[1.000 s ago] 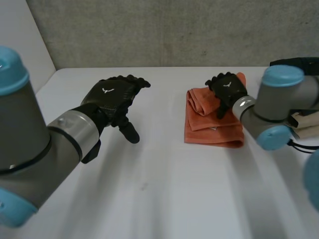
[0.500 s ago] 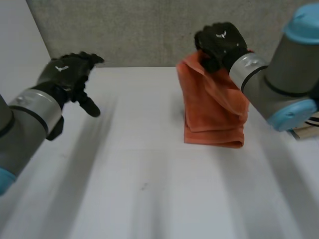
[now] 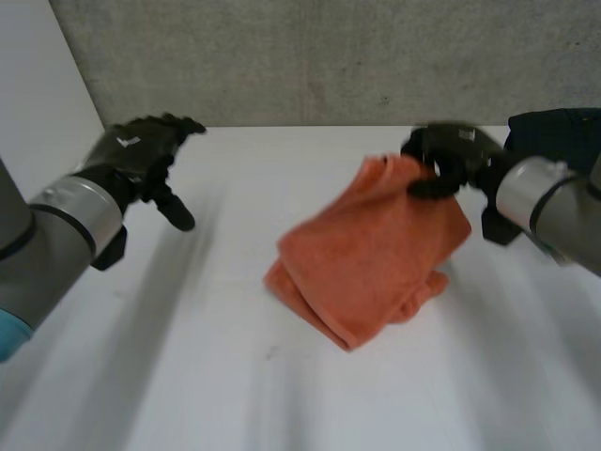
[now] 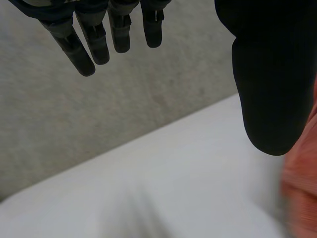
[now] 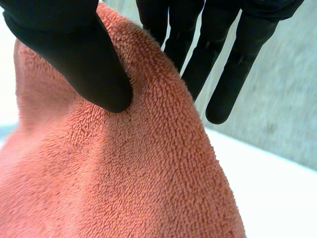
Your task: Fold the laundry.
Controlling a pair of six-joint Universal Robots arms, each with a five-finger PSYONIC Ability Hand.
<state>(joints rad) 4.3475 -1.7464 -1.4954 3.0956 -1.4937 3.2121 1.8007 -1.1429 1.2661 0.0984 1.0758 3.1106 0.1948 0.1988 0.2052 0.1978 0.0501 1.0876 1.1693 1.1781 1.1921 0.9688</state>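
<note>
An orange towel [image 3: 371,258] hangs from my right hand [image 3: 449,162] and trails down onto the white table [image 3: 282,376], its lower folds bunched on the surface. My right hand pinches the towel's upper edge between thumb [image 5: 74,59] and fingers [image 5: 223,74], with the towel [image 5: 124,178] draping down below the palm. My left hand [image 3: 141,155] hovers open over the table's far left, well apart from the towel. Its straight fingers [image 4: 94,39] and thumb [image 4: 272,84] hold nothing; a strip of the towel [image 4: 302,183] shows beside the thumb.
A grey wall [image 3: 329,56] runs behind the table's far edge. A dark object [image 3: 554,127] sits at the back right, behind my right arm.
My right hand closed on the folded towel, lifted it, then swung it down and to the right, so the towel opened and its bottom dragged leftward. My left hand withdrew to the far left.
</note>
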